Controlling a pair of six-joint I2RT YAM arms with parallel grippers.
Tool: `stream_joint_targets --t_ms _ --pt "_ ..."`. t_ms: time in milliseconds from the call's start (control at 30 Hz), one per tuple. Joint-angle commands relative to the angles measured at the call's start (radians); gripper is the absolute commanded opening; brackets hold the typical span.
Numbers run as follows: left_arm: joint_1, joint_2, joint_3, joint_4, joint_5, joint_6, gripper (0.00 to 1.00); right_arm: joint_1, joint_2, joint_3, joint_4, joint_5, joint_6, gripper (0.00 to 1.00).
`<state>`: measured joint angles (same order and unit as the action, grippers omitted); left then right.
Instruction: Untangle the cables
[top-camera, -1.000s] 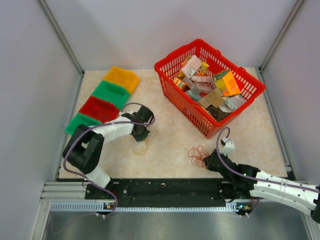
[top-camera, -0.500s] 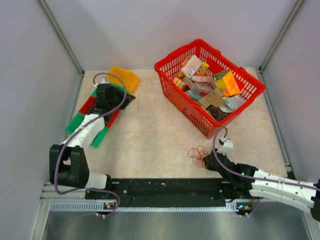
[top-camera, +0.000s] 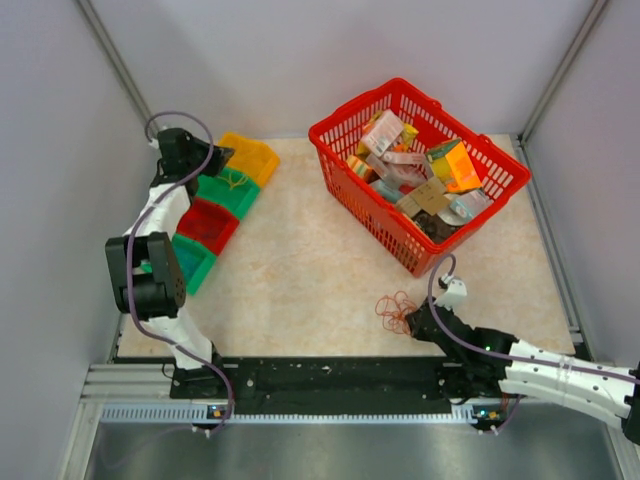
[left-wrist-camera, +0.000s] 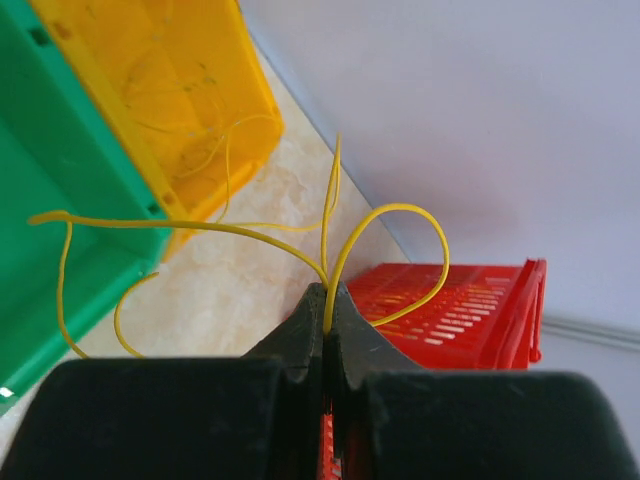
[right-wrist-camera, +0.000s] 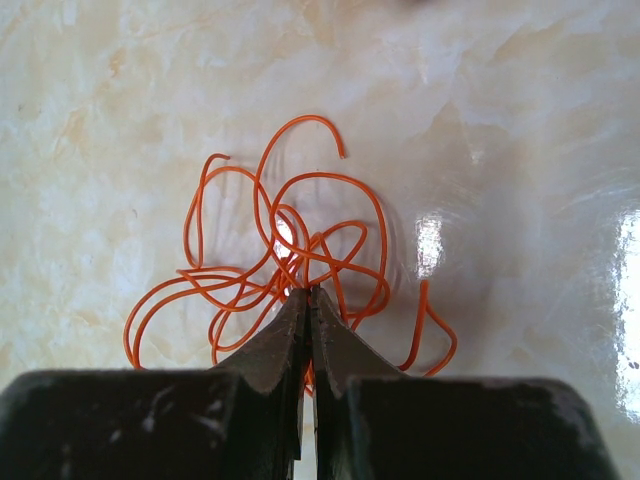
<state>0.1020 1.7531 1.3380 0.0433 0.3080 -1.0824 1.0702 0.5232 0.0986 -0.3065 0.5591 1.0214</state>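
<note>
My left gripper (top-camera: 214, 159) hangs at the back left, over the yellow bin (top-camera: 252, 158) and the green bin (top-camera: 226, 192). In the left wrist view its jaws (left-wrist-camera: 328, 298) are shut on a thin yellow cable (left-wrist-camera: 405, 206), whose loops fan out above the yellow bin (left-wrist-camera: 170, 90) and the green bin (left-wrist-camera: 50, 200). In the top view the yellow cable (top-camera: 235, 180) dangles below the gripper. My right gripper (top-camera: 408, 322) sits low at the front right. Its tips (right-wrist-camera: 308, 295) are shut on a tangle of orange cable (right-wrist-camera: 300, 118) lying on the table (top-camera: 300, 270).
A red basket (top-camera: 335, 135) full of packets stands at the back right, also seen in the left wrist view (left-wrist-camera: 470, 310). A red bin (top-camera: 205, 222) and another green bin (top-camera: 186, 264) continue the row on the left. Grey walls close in the table.
The left arm has swung from the middle of the table to the back left over the bins, carrying the yellow cable. The right gripper and orange tangle have barely moved.
</note>
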Motion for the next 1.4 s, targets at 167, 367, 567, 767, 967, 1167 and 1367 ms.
stream_joint_targets --t_ms 167,367,567,767,967,1167,1367 --pt "0.013 0.114 0.197 0.041 -0.012 0.154 0.00 -0.012 0.024 0.035 0.001 0.009 -0.020 0.00" --pt "-0.027 0.319 0.545 -0.264 -0.096 0.404 0.00 -0.012 0.023 0.027 0.000 0.001 -0.006 0.00" --pt "-0.064 0.428 0.664 -0.275 -0.072 0.604 0.00 -0.012 0.034 0.041 -0.002 0.013 -0.024 0.00" --pt "-0.061 0.488 0.590 -0.136 0.133 0.549 0.00 -0.013 0.067 0.058 0.001 0.021 -0.024 0.00" --pt "-0.016 0.480 0.452 -0.059 0.106 0.457 0.00 -0.013 0.069 0.058 0.001 0.005 -0.027 0.00" --pt "0.036 0.459 0.403 -0.144 0.026 0.388 0.00 -0.012 0.051 0.046 0.001 0.005 -0.021 0.00" --pt "0.042 0.534 0.555 -0.281 0.039 0.400 0.00 -0.013 0.051 0.049 0.003 0.005 -0.024 0.00"
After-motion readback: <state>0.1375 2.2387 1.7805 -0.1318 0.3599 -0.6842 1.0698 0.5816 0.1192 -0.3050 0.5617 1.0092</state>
